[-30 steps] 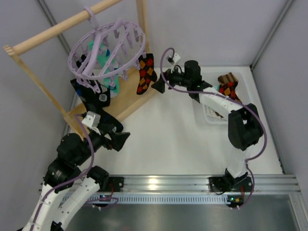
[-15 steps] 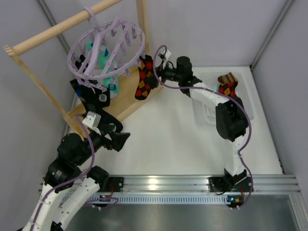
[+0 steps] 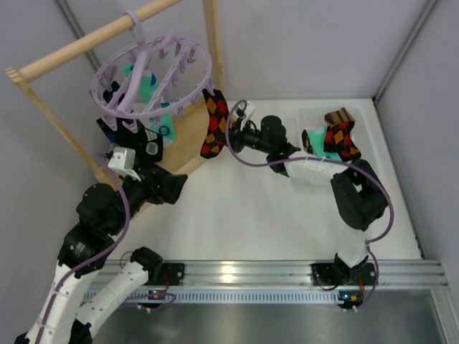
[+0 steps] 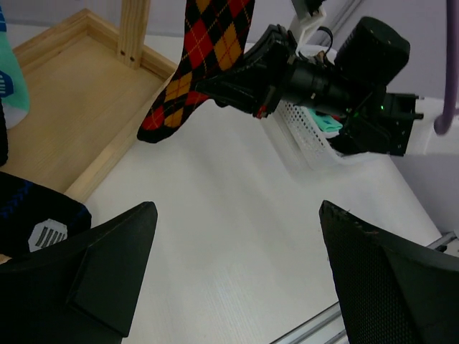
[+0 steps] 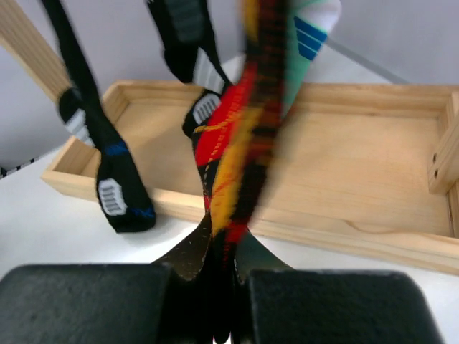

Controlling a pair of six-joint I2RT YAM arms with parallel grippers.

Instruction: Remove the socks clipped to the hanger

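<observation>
Lab cell: white table [image 3: 251, 215], grey panel walls [image 3: 308, 43], aluminium rail [image 3: 272, 274].

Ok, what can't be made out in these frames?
- Top view: whether the argyle sock is clipped to the hanger; clip too small.
- Right wrist view: the sock's pattern, blurred near the lens, in the shut right tool.
- Left wrist view: the sock's top, cut off by the upper edge.
- Top view: the bin contents, partly under the right arm.
</observation>
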